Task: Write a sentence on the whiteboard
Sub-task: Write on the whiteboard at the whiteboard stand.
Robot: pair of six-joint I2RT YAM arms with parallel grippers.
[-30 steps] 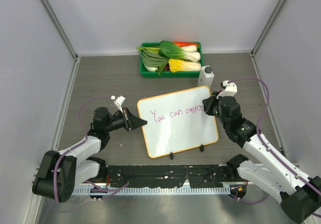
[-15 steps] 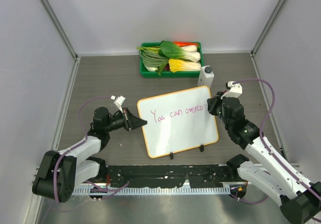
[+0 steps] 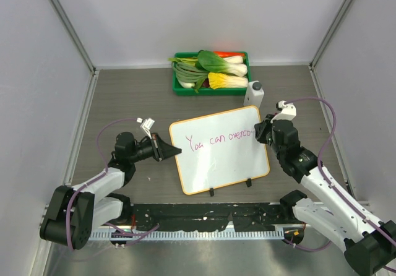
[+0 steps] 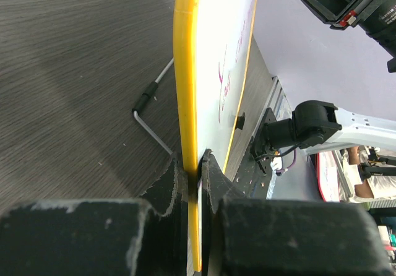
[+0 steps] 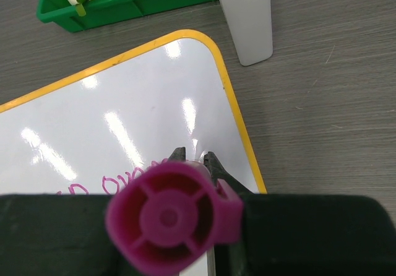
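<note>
Top external: the left pincer (image 3: 175, 151) was clamped tight on the left edge of the board (image 3: 218, 168). The right pincer (image 3: 260, 132) gripped a magenta marker (image 5: 166, 219), its tip at the board, with the pink words (image 3: 218, 140) between both pincers.

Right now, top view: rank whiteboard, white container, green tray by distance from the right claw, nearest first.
1. whiteboard, under the right claw, at the board's right edge.
2. white container, just beyond the board's far right corner.
3. green tray, farthest, against the back wall.
</note>
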